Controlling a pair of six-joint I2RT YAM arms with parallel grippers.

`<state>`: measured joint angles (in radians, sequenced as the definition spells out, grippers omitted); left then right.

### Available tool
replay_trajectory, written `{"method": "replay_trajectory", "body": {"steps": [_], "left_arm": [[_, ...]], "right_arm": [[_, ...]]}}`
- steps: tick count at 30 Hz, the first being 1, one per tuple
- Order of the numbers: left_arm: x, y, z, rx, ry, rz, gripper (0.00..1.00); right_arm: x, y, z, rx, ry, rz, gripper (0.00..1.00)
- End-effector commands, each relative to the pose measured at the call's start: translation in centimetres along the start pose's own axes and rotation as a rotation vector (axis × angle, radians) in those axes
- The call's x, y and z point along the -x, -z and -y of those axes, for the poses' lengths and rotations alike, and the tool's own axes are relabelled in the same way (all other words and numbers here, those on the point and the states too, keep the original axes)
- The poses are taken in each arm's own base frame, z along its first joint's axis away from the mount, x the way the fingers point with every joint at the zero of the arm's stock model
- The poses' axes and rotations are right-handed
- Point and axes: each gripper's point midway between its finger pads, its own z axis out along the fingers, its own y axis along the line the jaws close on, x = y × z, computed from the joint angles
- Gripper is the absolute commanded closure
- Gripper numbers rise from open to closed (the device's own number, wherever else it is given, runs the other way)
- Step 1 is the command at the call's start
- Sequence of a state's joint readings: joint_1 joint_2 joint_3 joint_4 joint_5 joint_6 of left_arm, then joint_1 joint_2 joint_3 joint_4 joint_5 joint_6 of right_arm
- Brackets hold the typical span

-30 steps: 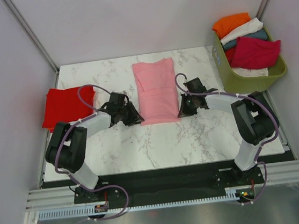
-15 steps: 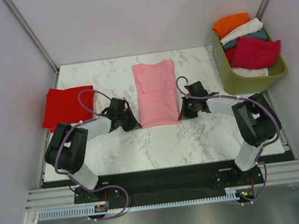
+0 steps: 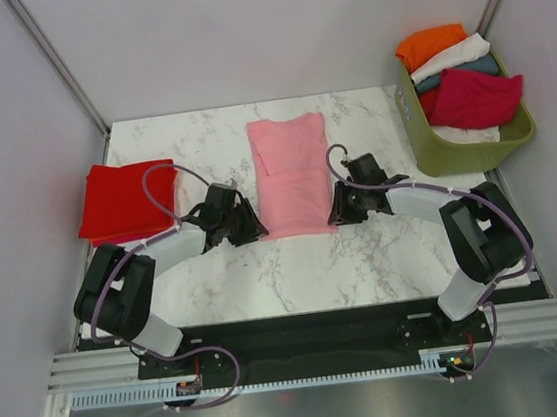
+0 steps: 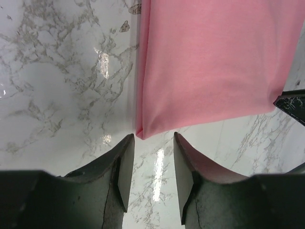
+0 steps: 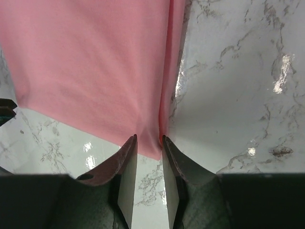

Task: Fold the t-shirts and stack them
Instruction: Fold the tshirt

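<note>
A pale pink t-shirt, folded into a long strip, lies in the middle of the marble table. My left gripper is open at its near left corner. In the left wrist view the corner sits just at the tips of the left gripper, apart from them. My right gripper is at the near right corner. In the right wrist view the right gripper has narrow jaws parted at the puckered pink corner. A bright red t-shirt lies folded at the left.
An olive-green basket stands at the back right. It holds orange, white, teal and crimson shirts. Lilac walls close in the table on three sides.
Both grippers have slid along the table toward me and inward, ending at the pink shirt's near corners. The right jaws are now parted at the right corner. The pink shirt has slid slightly toward me; the other shirts have not moved.
</note>
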<state>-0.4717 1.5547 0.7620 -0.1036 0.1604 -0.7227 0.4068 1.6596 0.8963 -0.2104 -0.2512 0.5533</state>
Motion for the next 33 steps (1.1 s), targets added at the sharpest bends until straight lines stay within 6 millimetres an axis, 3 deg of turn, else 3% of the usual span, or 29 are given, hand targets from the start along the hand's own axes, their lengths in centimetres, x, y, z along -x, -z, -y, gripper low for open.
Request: {"method": "replay_trajectory", "body": {"steps": [1,14,17,20,22,24,33], "left_arm": [[0.5,0.6,-0.4,0.024,-0.037,0.037,0.54],[-0.6,-1.1,-0.7,0.034,-0.031,-0.024,0.56],[-0.6,-1.4,-0.7,0.031,-0.026,-0.029,0.62],[-0.6,-1.7,-0.5,0.026,-0.019,-0.027,0.77],[-0.5,-1.6,-0.4,0.019,-0.012,-0.025,0.93],[-0.1,-1.1,0.1,0.002,-0.014,-0.01,0.98],[0.0,2.4,0.8,-0.028,-0.038,0.029,0.98]], "right_arm": [[-0.3,-0.3,0.5,-0.031,0.002,0.002,0.65],[-2.2,-0.9,1.1,-0.047,-0.013,-0.034,0.67],[-2.4,-1.1,0.9,-0.036,-0.016,-0.041,0.74],[-2.3,-1.2,0.6,-0.022,-0.022,-0.041,0.84],[-2.2,-1.0,0.4,-0.012,-0.02,-0.042,0.95],[-1.9,-0.5,0.0,-0.004,-0.012,-0.03,1.0],[-1.2,3.6,-2.5,0.076,0.007,0.019,1.0]]}}
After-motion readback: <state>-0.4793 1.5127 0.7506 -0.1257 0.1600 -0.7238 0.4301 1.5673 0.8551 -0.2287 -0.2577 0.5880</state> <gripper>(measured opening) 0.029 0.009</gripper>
